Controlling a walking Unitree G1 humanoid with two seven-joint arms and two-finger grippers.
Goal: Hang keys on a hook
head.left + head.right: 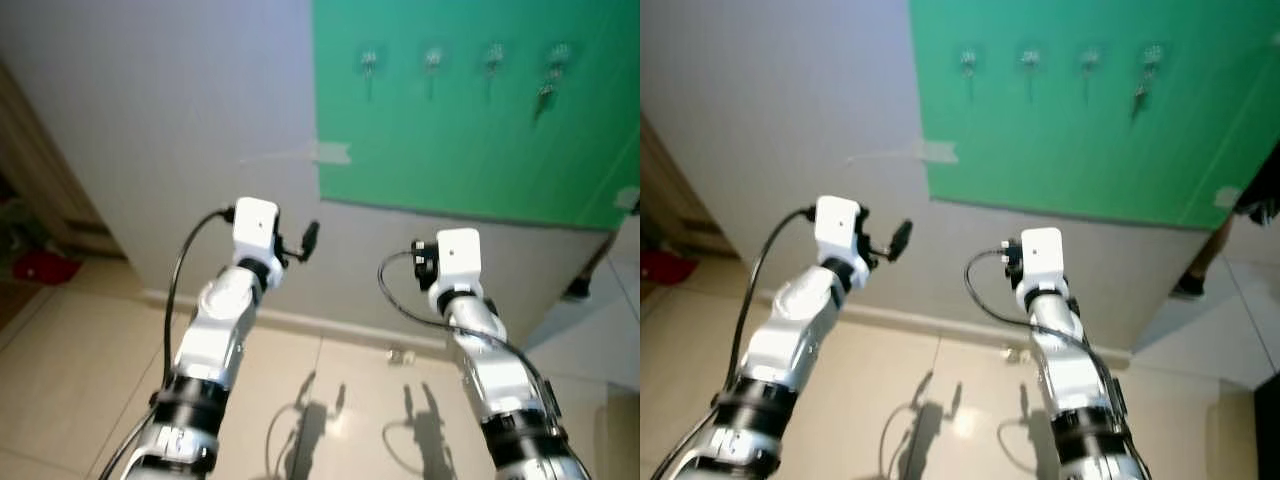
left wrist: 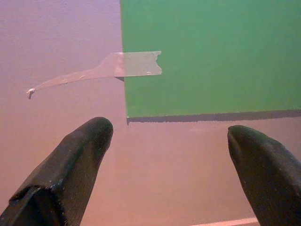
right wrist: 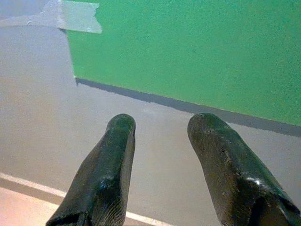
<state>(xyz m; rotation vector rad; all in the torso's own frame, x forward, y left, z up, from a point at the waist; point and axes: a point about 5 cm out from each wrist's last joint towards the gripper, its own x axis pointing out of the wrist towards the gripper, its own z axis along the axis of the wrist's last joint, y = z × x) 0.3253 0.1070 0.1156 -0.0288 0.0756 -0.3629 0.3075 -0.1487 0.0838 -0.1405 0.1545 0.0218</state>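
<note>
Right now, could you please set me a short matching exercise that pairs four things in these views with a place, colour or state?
Things:
1. green sheet
2. keys
3. strip of tape
4. left hand

Descriptions:
A. fingers wide apart, nothing between them
B. hanging from the rightmost of four hooks
C. fixed to the wall, carrying a row of hooks
D. across the sheet's left edge, onto the bare wall

Pairs: 1-C, 2-B, 3-D, 4-A
</note>
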